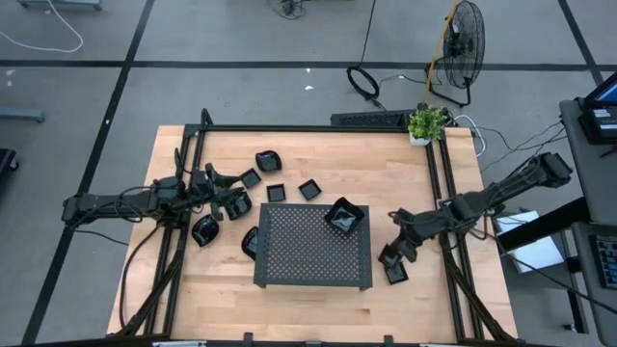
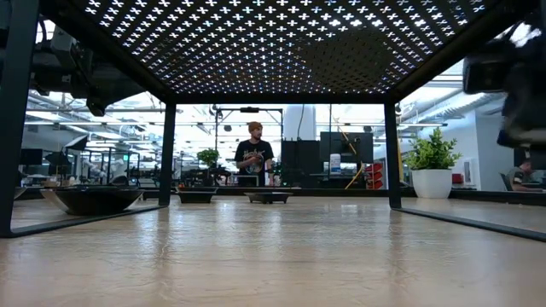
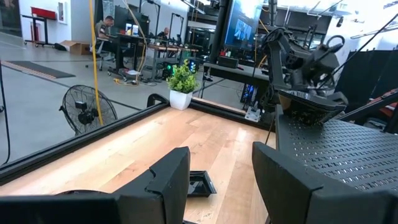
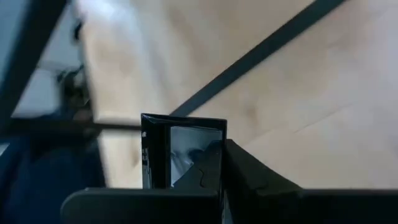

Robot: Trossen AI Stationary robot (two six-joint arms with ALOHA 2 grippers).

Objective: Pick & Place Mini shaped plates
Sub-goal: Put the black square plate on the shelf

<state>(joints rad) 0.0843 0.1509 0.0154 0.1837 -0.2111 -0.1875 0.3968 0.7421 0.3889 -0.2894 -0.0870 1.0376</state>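
Several mini shaped plates, small glossy black dishes, lie on the wooden table left of the dark perforated tray [image 1: 313, 260], among them one at the far left [image 1: 268, 160] and one by the tray [image 1: 276, 193]. One angular plate [image 1: 344, 218] sits on the tray's far right corner. Right of the tray, my right gripper [image 1: 392, 253] is shut on a square plate [image 4: 185, 149]. Another plate [image 1: 397, 275] lies on the table just nearer. My left gripper [image 3: 221, 180] stands open and level among the left-hand plates, with a small square plate [image 3: 199, 184] on the table ahead of it. My right gripper pinches the square plate between its two fingers [image 4: 252, 177], by the plate's lower edge [image 4: 186, 180]. The fingers slant downward from the table's right side. The plate stands on edge in the hold, its hollow face turned toward the wrist, lifted clear of the table.
A black frame rail [image 1: 439, 183] runs along the table's edges. A potted plant [image 1: 427, 123] stands at the far right corner, and a fan [image 1: 461, 46] on the floor beyond. Bare wood lies near the front edge. A person [image 2: 254, 153] stands in the room behind.
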